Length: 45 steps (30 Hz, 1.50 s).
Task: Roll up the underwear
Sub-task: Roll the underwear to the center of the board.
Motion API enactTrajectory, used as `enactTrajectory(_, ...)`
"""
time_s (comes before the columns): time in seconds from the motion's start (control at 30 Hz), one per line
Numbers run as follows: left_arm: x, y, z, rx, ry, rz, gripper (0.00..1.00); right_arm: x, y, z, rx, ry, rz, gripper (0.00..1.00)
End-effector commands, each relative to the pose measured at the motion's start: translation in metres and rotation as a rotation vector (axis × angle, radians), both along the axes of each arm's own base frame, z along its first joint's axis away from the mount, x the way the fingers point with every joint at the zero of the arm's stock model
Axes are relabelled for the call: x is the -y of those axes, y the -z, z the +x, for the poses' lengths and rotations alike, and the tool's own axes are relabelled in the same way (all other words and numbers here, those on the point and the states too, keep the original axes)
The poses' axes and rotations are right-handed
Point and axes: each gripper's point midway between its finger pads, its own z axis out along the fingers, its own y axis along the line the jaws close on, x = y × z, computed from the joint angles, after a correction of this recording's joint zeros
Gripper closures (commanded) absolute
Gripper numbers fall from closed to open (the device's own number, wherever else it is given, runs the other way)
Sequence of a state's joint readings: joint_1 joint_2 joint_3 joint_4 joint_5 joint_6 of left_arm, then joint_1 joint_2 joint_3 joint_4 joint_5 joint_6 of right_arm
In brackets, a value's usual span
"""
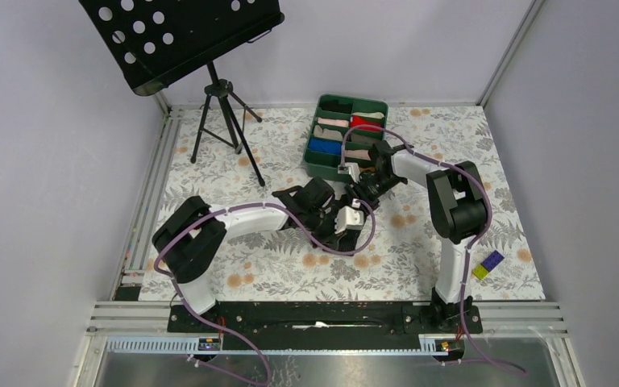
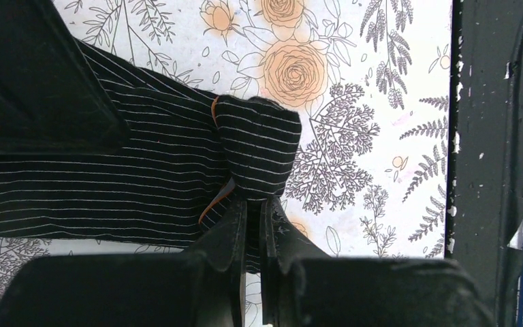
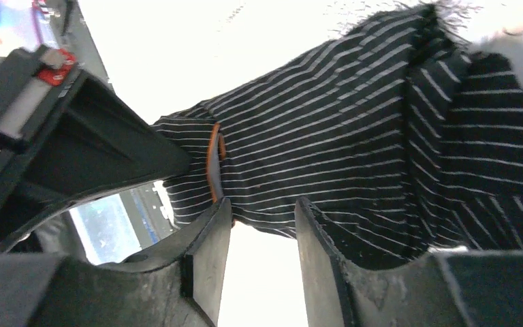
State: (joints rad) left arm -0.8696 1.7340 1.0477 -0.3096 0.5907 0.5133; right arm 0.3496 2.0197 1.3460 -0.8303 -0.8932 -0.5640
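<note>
Pinching: left fingers (image 2: 235, 235) closed tight on a bunched fold of the underwear (image 2: 143, 170)
Right fingers (image 3: 211, 252): parted, tips just beside the striped fabric, not gripping it
Underwear: lying on the floral bench (image 1: 419, 242), centre of the top view

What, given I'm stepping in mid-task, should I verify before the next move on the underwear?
1. Left gripper clamped on the underwear: ok, shut on a bunched fold.
2. Right gripper not clamping: ok, jaws apart, light between them.
3. Underwear rolled: not ok, mostly spread flat.
4. Underwear resting on the table: ok in the left wrist view.
5. Right arm clear of the green tray: cannot tell from above.
</note>
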Motion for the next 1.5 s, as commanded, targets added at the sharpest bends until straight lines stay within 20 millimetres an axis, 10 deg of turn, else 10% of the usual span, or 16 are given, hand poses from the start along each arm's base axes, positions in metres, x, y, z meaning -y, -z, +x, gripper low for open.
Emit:
enactTrajectory(0.0,0.007,-0.01,-0.003,-0.093,-0.013,-0.017,1.0,0.009,0.009,0.015,0.073,0.065,-0.108,0.55)
enactTrajectory(0.53,0.004,-0.008,0.005,-0.534,-0.152,0.035,1.0,0.006,0.043,0.043,0.082,0.129,-0.194,0.65)
enactTrajectory(1.23,-0.01,0.048,0.033,-0.681,-0.249,0.134,1.0,0.062,-0.159,0.102,0.504,0.274,0.025,0.57)
enactTrajectory(1.37,-0.007,0.054,0.052,-0.726,-0.295,0.121,1.0,0.082,-0.191,0.087,0.91,0.345,0.025,0.5)
enactTrajectory(1.47,0.0,0.052,0.054,-0.753,-0.287,0.104,1.0,0.092,-0.175,0.058,1.083,0.295,-0.014,0.46)
